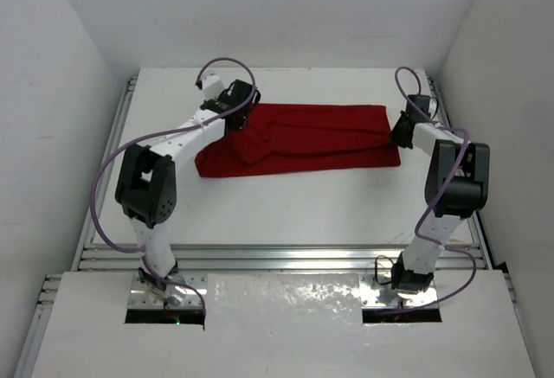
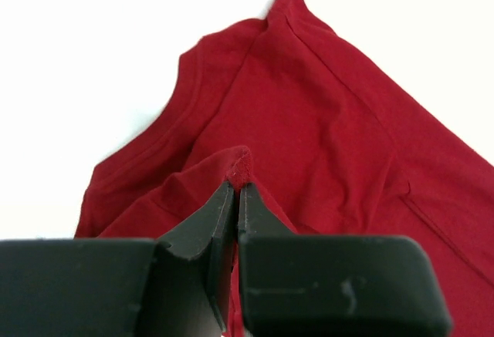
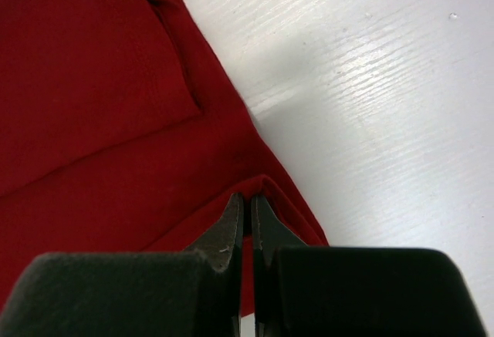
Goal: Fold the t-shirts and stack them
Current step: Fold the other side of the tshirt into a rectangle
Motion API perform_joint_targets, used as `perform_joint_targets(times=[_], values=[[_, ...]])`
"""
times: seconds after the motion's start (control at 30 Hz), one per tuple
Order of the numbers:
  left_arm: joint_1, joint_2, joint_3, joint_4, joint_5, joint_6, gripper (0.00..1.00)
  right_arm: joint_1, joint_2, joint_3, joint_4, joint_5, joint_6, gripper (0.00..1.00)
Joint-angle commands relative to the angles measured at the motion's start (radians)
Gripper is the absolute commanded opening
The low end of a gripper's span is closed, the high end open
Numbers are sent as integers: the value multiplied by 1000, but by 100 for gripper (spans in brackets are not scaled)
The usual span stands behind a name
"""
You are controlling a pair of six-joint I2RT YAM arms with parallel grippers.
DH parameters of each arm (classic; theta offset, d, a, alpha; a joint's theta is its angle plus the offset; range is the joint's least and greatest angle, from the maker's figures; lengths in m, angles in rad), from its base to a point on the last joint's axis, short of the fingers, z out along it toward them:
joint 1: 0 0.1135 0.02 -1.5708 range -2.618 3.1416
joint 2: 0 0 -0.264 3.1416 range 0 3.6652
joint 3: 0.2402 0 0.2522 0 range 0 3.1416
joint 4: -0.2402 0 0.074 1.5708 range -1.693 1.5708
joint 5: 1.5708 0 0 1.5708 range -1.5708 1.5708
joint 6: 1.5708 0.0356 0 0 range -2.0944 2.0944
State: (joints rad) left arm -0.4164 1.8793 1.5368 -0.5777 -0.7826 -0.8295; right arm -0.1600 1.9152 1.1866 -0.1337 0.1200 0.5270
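Across the far half of the table (image 1: 303, 214), running left to right: one dark red t-shirt (image 1: 320, 140), lying flat as a long band with a crease along its length. Its left end bulges toward the near-left corner; its right end stops close to the right edge.

Two arms, two grippers. Left arm (image 1: 164, 162) reaches over the shirt's left end and covers part of it from overhead, so the fingers can't be made out there. The left wrist view settles it: left gripper (image 2: 235, 187) has its jaws pinched together on a raised peak of red fabric. A curved hemmed edge lies just beyond it — collar or sleeve, can't tell.

Right arm (image 1: 450, 170) stands along the right edge. Right gripper (image 3: 248, 198) is clamped tight on a fold at the shirt's right end, with bare white tabletop just beside it.

Both wrist frames cut off the finger bases at the bottom.
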Motion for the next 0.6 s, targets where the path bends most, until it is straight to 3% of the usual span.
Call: perform_joint_targets(times=[0.0,0.57], values=[[24,4,58,-10,-43,-36,0,2,8,53,37,35,-16,0],[60,133,201,-33,-41,-14,0,17,105,139,65,4,-33,0]])
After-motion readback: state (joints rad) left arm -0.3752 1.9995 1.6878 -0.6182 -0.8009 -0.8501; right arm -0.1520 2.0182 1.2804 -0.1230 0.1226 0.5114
